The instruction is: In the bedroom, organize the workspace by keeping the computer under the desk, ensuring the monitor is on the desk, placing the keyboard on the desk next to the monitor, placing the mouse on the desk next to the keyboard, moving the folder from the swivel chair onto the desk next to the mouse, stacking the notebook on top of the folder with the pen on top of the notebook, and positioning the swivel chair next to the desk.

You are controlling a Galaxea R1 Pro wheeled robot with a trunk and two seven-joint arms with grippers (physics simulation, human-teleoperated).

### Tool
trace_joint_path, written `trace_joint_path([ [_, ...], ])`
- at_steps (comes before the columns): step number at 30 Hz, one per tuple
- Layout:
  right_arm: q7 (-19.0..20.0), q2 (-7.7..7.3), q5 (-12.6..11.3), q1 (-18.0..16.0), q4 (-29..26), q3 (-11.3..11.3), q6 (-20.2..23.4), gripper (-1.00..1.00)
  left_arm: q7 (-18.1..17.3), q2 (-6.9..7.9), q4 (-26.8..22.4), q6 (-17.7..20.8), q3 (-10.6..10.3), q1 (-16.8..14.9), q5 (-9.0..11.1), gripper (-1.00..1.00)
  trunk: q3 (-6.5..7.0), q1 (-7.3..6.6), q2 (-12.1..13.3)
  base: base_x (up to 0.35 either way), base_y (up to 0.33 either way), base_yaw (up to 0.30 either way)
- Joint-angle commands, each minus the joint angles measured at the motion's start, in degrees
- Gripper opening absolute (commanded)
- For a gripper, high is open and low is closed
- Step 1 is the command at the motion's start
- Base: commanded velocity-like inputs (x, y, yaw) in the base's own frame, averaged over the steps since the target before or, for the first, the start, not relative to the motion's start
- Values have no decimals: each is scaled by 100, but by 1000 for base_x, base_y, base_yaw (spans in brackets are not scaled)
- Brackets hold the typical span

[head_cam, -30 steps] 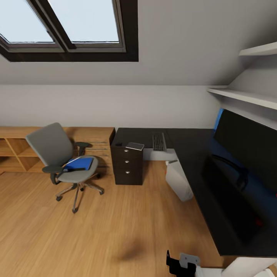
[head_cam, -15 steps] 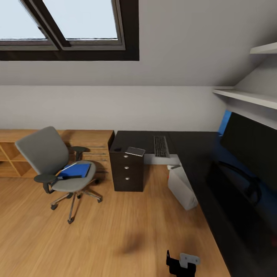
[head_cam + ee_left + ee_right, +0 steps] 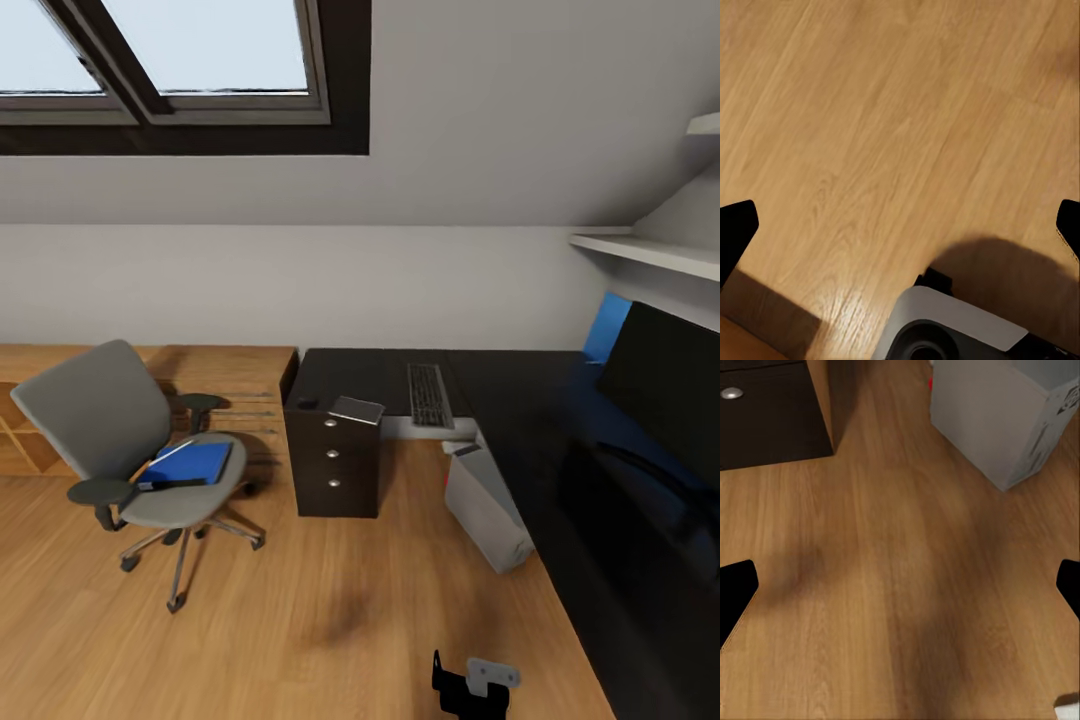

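Visibly, one folder (image 3: 188, 463) lies on one swivel chair (image 3: 130, 440).

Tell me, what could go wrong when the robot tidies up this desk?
1. The folder lies on the swivel chair, which has wheels. A push while reaching could roll the chair away.
2. The notebook sits at the desk edge above the drawers, so a nudge might knock it to the floor.
3. The computer stands tilted near the desk, close to the robot's way. Driving in could bump it.
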Motion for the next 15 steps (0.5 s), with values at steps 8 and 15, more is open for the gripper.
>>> trace_joint_path([
  [8,9,7,16,-5,10,-23,-31,100,34,4,4,-22,-36,-3,43,100,26,4,-6,321,77,-145],
  [15,10,8,16,-4,10,-23,-32,100,34,4,4,-19,-36,-3,43,100,68,4,-6,321,109,-186],
])
